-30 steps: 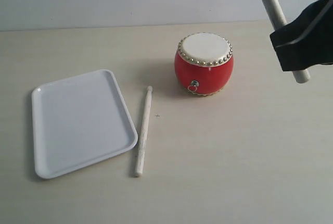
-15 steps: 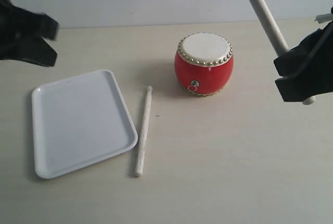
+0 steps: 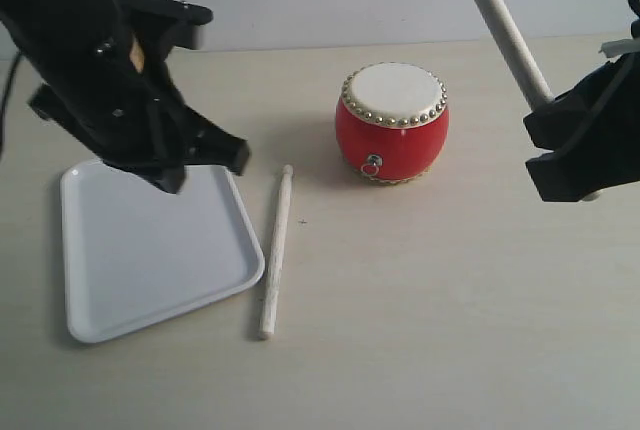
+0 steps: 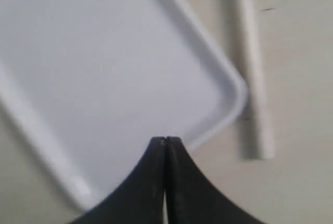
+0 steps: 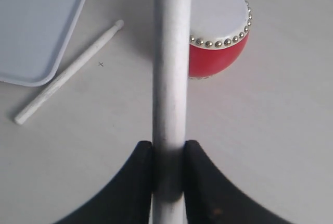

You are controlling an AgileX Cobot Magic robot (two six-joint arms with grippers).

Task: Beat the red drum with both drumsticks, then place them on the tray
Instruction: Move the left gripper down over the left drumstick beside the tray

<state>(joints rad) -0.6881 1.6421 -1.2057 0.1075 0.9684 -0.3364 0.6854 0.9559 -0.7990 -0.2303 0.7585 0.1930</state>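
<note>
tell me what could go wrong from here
The left gripper is shut and empty above the tray; unless it opens, it could knock the lying drumstick instead of gripping it.
The right gripper clamps the held drumstick with a long free length; a strike on the red drum might twist it loose.

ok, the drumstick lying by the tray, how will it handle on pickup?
Likely stiff: the held stick juts straight from the right pincer. Round and slim, so the lying drumstick may roll if nudged sideways. Probably light, being thin pale wood.
</note>
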